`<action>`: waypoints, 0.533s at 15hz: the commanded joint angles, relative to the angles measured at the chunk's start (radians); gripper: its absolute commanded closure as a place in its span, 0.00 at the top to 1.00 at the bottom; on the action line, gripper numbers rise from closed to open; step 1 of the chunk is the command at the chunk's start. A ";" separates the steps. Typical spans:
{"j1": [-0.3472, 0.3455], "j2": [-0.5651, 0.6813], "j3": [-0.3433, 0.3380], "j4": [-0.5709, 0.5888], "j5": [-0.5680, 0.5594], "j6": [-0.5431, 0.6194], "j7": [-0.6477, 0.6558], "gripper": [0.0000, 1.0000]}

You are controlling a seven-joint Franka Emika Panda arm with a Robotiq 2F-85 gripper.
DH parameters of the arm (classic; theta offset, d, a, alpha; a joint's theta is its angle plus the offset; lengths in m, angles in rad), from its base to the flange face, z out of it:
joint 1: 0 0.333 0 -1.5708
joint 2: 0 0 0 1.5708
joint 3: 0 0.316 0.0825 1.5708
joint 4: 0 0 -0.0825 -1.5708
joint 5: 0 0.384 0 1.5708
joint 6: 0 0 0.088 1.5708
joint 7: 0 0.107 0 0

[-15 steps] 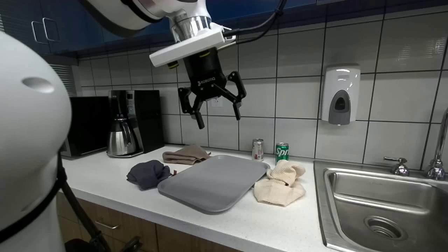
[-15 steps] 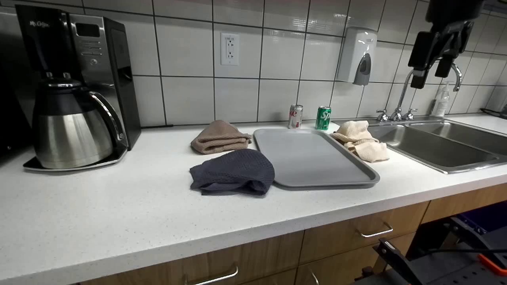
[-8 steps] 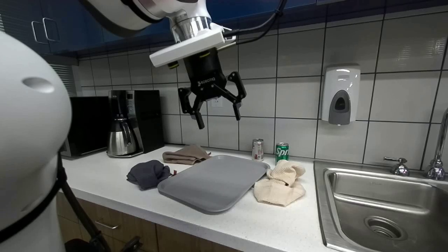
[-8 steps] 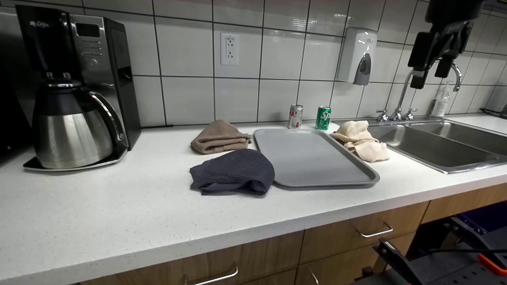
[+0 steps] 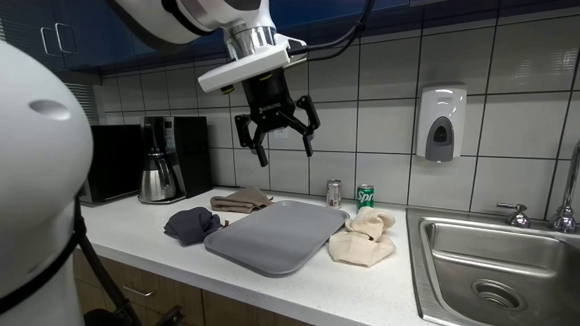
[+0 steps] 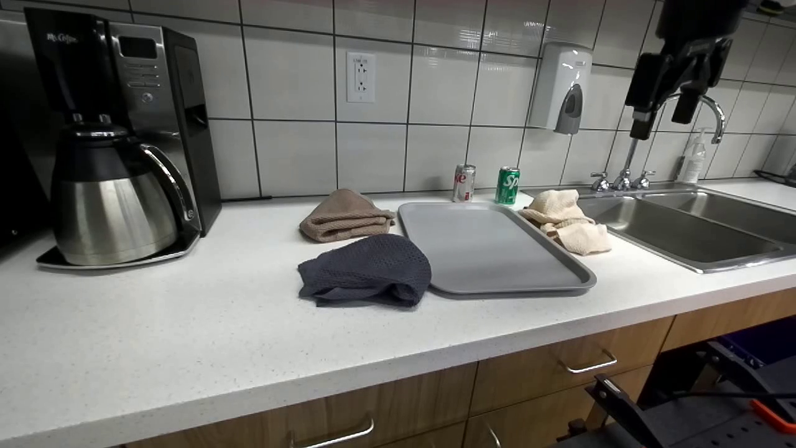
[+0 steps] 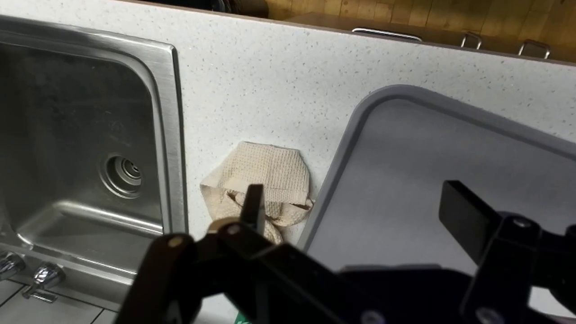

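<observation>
My gripper [image 5: 286, 159] is open and empty, held well above the counter; it also shows in an exterior view [image 6: 661, 126] and the wrist view [image 7: 353, 191]. Below it lies a grey tray [image 5: 281, 235], partly covered by the fingers in the wrist view [image 7: 432, 148]. A crumpled cream cloth [image 5: 360, 246] lies beside the tray on the sink side, also in the wrist view [image 7: 270, 171]. A dark blue cloth [image 6: 367, 270] and a folded brown cloth [image 6: 347, 218] lie on the tray's other side. A silver can [image 6: 464, 183] and a green Sprite can [image 6: 507, 185] stand behind the tray.
A steel sink [image 5: 419, 271] with a faucet [image 5: 566, 213] adjoins the counter [image 6: 186, 336]. A coffee maker with a steel carafe [image 6: 115, 205] stands at the opposite end. A soap dispenser [image 5: 442, 122] hangs on the tiled wall. Blue cabinets [image 5: 99, 36] hang above.
The arm is still at first, then shifts slightly: the gripper moves a little right and down in an exterior view and left in an exterior view. It stays open. The objects have not moved.
</observation>
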 commanded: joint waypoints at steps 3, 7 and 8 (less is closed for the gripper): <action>-0.034 0.097 -0.022 0.028 0.010 0.087 0.039 1.00; -0.061 0.176 -0.059 0.046 0.010 0.151 0.022 1.00; -0.066 0.195 -0.067 0.052 0.012 0.163 0.018 1.00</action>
